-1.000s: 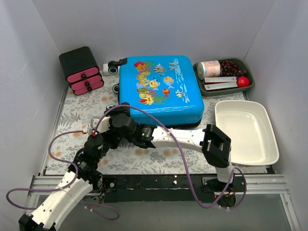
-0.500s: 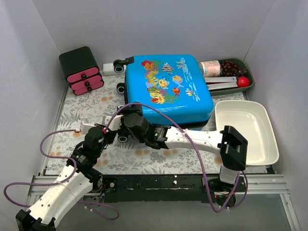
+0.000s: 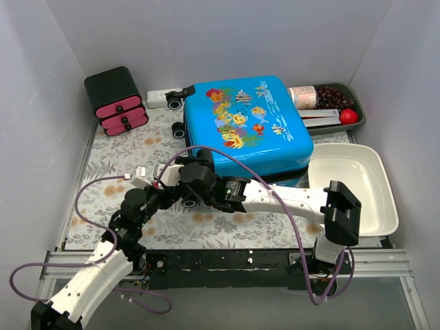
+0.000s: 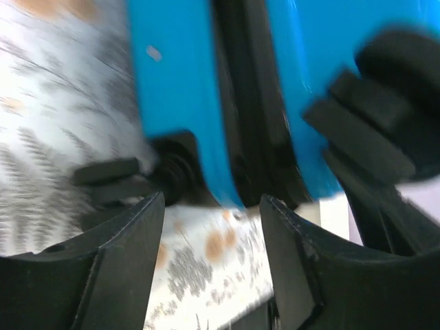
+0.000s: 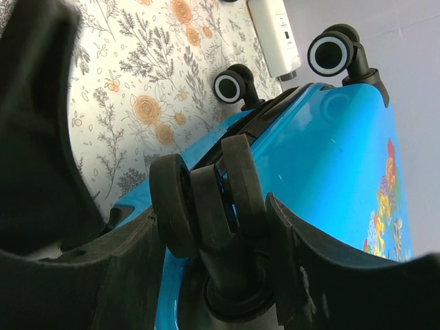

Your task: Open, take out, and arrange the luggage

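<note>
The luggage (image 3: pixel 251 127), a bright-blue hard-shell case with a fish print, lies flat and skewed on the floral mat. My right gripper (image 3: pixel 189 180) is at its near-left corner. In the right wrist view, the right gripper (image 5: pixel 213 206) is shut on a black twin wheel (image 5: pixel 206 196) of the luggage (image 5: pixel 330 158), one finger on each side. My left gripper (image 3: pixel 159 194) sits just left of that corner. In the blurred left wrist view, the left gripper (image 4: pixel 212 206) is open with only mat between its fingers, the luggage's (image 4: pixel 172 82) blue shell and black zipper seam just ahead.
A black box with pink drawers (image 3: pixel 115 101) stands at the back left. A white device (image 3: pixel 157 98) lies behind the luggage's wheels. A white tray (image 3: pixel 354 189) sits at the right, touching the luggage. A dark tray (image 3: pixel 357 117) with a can, grapes and a red item is at the back right.
The luggage has slid right and turned, now overlapping the dark tray and reaching the white tray. My right gripper moved with its wheel. My left gripper went from shut to open.
</note>
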Controlling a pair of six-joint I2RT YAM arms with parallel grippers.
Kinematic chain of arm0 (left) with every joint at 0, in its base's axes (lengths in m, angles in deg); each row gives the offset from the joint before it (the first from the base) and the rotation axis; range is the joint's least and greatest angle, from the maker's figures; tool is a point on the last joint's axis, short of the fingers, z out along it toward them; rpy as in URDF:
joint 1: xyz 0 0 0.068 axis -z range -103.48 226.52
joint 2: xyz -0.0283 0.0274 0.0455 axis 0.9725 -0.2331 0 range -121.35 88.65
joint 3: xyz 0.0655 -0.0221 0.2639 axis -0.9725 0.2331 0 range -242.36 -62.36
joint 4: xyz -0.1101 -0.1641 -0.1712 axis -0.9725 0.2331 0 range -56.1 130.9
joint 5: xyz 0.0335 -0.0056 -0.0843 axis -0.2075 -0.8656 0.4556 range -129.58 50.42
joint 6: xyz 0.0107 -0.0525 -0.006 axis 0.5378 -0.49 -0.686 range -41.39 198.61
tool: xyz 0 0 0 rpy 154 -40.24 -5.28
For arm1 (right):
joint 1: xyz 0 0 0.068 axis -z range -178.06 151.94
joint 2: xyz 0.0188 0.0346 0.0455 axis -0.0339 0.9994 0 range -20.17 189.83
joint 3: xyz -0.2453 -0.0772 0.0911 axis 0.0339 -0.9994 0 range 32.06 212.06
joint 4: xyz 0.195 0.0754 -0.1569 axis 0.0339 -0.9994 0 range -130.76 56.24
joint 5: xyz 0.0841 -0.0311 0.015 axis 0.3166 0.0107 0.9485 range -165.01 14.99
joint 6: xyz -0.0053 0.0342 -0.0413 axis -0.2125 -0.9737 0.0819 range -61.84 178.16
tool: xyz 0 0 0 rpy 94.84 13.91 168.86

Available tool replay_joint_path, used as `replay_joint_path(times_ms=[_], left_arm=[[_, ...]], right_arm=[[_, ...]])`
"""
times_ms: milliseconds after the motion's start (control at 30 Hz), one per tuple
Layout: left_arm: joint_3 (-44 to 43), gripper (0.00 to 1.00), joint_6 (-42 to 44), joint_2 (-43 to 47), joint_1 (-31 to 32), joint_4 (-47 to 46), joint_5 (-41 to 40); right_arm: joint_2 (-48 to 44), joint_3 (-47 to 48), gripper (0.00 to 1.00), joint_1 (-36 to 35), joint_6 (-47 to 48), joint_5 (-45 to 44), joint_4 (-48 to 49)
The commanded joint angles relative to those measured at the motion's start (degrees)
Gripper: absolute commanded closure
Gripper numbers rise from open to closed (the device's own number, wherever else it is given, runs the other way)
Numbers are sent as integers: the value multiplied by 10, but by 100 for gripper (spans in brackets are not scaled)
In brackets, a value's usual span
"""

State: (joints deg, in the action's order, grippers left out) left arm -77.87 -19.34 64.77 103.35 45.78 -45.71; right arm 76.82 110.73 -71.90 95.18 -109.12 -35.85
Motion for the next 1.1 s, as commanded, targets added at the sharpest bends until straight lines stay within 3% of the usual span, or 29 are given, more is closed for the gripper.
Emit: replay_joint_path(times_ms=[0,133,333,567,700,967,1067], left_arm=[[32,40,139,-45,2,-241,292],[49,33,162,-70,2,-323,359],[53,40,202,-121,3,-383,414],[59,41,200,-136,3,-390,363],[61,43,184,-133,5,-382,281],[44,45,268,-133,16,-313,233],[71,46,264,-118,21,-338,213]], right_arm=[[-52,61,99,27,-109,-66,65],[-44,92,99,27,-125,-61,41],[-16,168,99,32,-155,-47,-22],[-1,205,99,33,-184,-32,-47],[0,213,99,33,-207,-17,-53],[6,213,99,34,-225,-23,-50],[13,233,99,39,-229,-40,-61]])
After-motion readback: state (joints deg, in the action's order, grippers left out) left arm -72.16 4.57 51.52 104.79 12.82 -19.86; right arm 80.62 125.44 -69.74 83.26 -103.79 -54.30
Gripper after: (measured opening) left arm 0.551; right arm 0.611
